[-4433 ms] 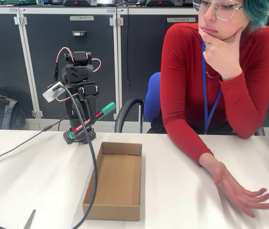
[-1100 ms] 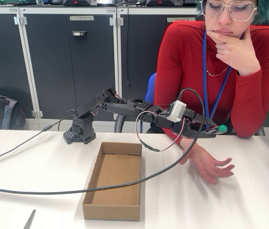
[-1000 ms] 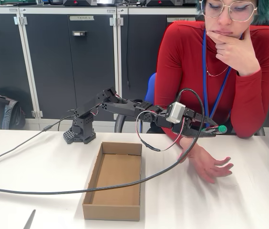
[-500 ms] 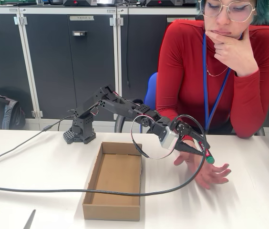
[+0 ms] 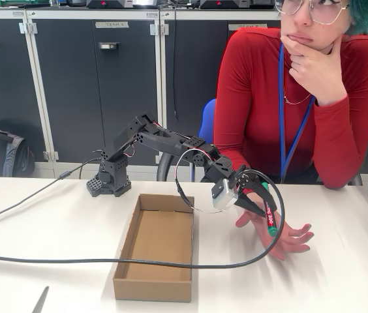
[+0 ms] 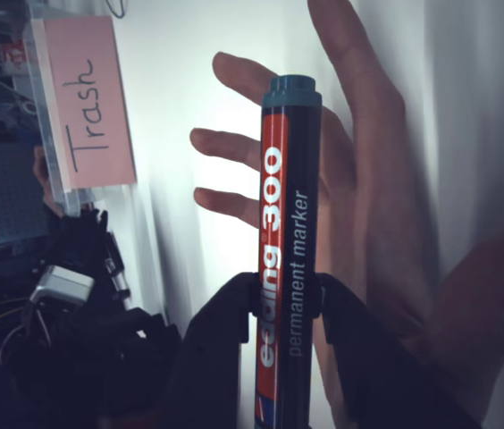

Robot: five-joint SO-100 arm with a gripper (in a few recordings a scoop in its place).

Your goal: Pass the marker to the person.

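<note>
Held firmly across its red label in the closed tool (image 5: 257,207), right of centre in the fixed view: the marker (image 5: 269,218), long axis slanting down and to the right, green end lowest. Directly beneath, palm up on the white surface (image 5: 53,248): the person's open hand (image 5: 282,236), fingers spread toward the frame's right. In the wrist view, tool (image 6: 286,299) pinching the marker (image 6: 285,241) near mid-barrel, cap pointing to the upper frame, hand (image 6: 359,206) lying just behind. Judged near release; whether marker and palm touched, unclear. Open cardboard box (image 5: 158,246) left of the hand, well apart. Bare surface to the right.
</note>
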